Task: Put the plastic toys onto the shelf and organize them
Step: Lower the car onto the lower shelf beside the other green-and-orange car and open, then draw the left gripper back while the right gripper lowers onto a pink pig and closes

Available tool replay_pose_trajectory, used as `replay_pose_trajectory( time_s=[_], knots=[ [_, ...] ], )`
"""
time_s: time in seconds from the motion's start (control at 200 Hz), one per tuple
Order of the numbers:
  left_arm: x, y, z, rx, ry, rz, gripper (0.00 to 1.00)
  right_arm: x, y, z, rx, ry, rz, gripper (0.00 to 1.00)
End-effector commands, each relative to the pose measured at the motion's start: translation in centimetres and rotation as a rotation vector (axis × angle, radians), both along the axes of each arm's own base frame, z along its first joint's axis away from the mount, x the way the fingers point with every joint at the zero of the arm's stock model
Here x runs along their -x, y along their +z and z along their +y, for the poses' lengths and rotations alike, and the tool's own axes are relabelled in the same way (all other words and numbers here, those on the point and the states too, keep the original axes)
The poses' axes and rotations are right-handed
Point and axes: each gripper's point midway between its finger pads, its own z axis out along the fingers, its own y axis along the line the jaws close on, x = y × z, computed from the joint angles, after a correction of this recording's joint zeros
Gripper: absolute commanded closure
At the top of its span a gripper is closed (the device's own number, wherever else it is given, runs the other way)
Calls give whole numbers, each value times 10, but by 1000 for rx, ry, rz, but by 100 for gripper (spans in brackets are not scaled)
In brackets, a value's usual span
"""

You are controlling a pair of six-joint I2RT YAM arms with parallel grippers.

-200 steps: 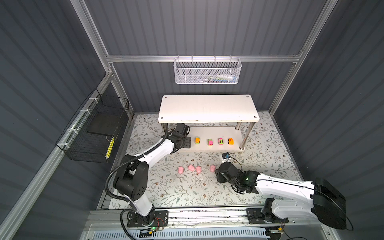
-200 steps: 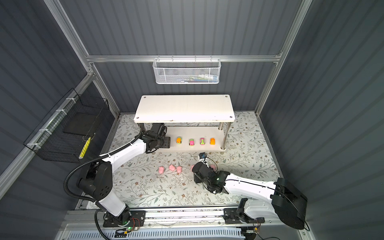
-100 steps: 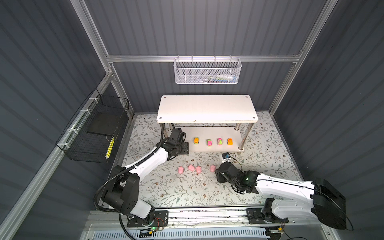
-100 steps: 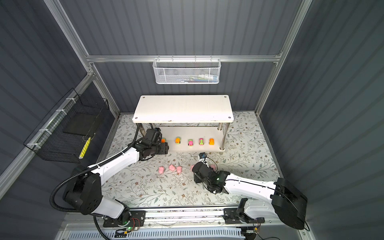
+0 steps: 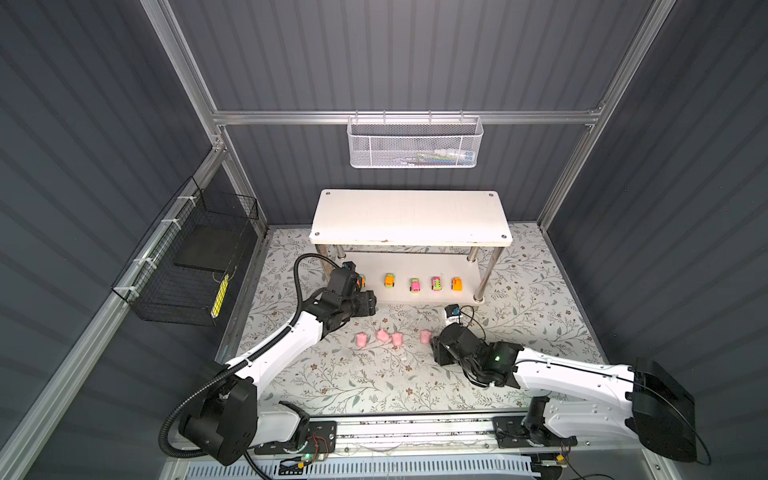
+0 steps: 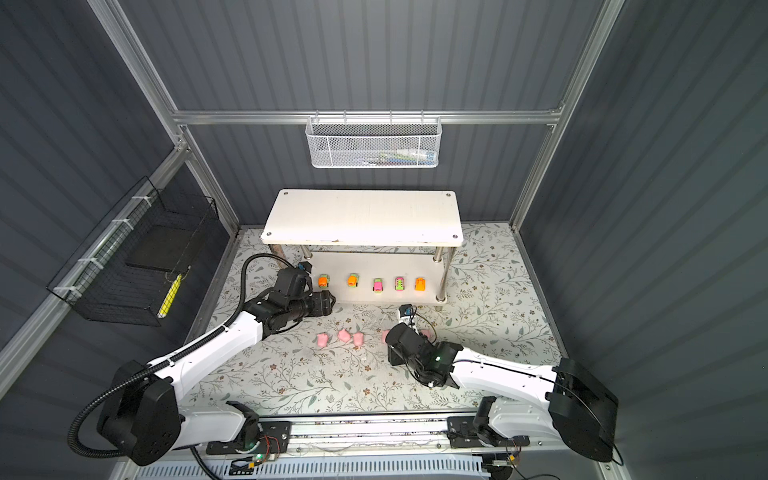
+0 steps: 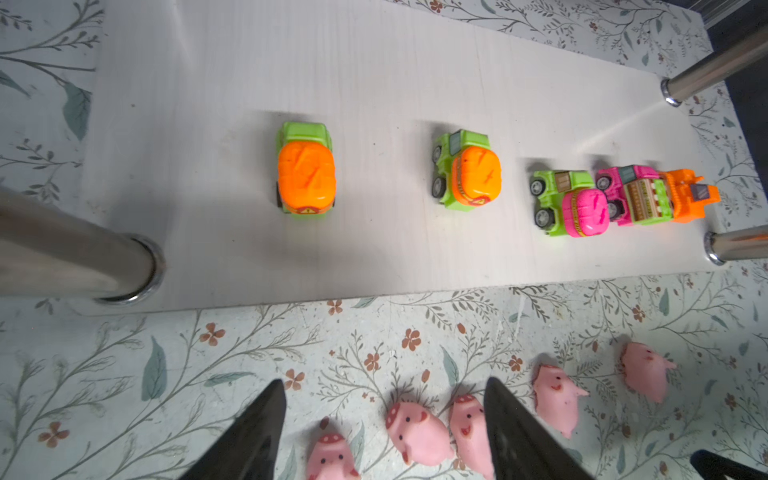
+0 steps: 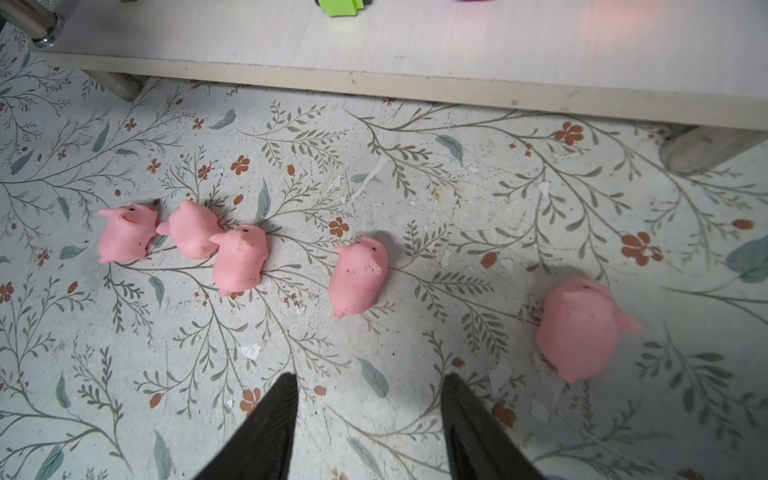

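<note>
Centrally, shelf [image 5: 407,216] on floral mat [image 5: 374,386], dark walls [image 5: 415,54]

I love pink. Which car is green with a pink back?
The middle car in the row; only it pairs green body with pink back.

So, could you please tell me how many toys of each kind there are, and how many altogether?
Cars: 5, in a row on the lower board of the shelf.
Pigs: 5, on the table in front of the shelf.
Total: 10 toys.
</note>
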Motion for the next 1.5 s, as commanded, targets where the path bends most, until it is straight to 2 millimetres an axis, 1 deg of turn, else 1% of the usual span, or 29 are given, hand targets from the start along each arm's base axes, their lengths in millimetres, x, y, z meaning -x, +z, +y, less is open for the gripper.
replay_pose_trajectory(
  time_s=[0.0, 0.18, 0.235, 0.24, 0.255, 0.29, 0.4, 0.415, 0.51, 0.595, 0.685, 0.775, 0.916, 0.926, 0.956, 1.081, 1.191, 1.341, 1.361, 1.401, 1.496],
  knots=[
    [6, 0, -18, 51, -51, -4, 24, -2, 4, -4, 0, -27, -3, 43],
    [23, 5, -38, 6, -106, -43, 23, 1, 10, -15, 1, -51, -11, 43],
    [30, 7, -43, 4, -115, -49, 22, 3, 6, -20, 21, -61, 3, 43],
    [31, 7, -43, 5, -116, -49, 22, 3, 10, -20, 10, -62, -4, 43],
    [33, 7, -44, 6, -119, -51, 22, 4, 14, -21, 0, -65, -8, 42],
    [37, 10, -46, 15, -122, -57, 22, 5, 14, -26, 1, -77, -6, 42],
    [51, 12, -44, 30, -113, -64, 22, 9, 13, -43, 19, -135, 4, 42],
    [53, 13, -43, 29, -113, -66, 22, 11, 11, -49, 39, -142, 14, 42],
    [66, 15, -37, 20, -103, -77, 22, 14, 4, -67, 75, -197, 44, 41],
    [75, 20, -30, 37, -91, -99, 22, 10, -5, -81, 86, -246, 74, 41],
    [82, 26, -23, 46, -78, -110, 22, 4, -13, -89, 73, -273, 103, 41],
    [87, 28, -16, 35, -75, -116, 21, -4, -12, -87, 71, -268, 101, 41],
    [89, 29, -7, 12, -63, -131, 20, -11, -13, -88, 113, -276, 122, 41],
    [89, 28, -6, 10, -64, -131, 20, -10, -18, -88, 132, -277, 136, 41],
    [89, 29, -5, 8, -63, -136, 20, -11, -22, -89, 143, -279, 145, 41],
    [88, 31, -3, -4, -60, -150, 20, -16, -28, -85, 137, -293, 169, 41],
    [88, 28, 1, -30, -56, -150, 20, -23, -32, -83, 147, -304, 176, 42],
    [86, 26, 2, -53, -55, -150, 20, -28, -46, -84, 190, -317, 210, 43],
    [86, 25, 3, -58, -55, -149, 20, -32, -44, -80, 172, -316, 198, 43],
    [85, 25, 3, -62, -53, -149, 20, -35, -44, -77, 167, -312, 198, 44],
    [84, 22, 3, -77, -53, -148, 19, -38, -48, -78, 183, -333, 200, 45]
  ],
)
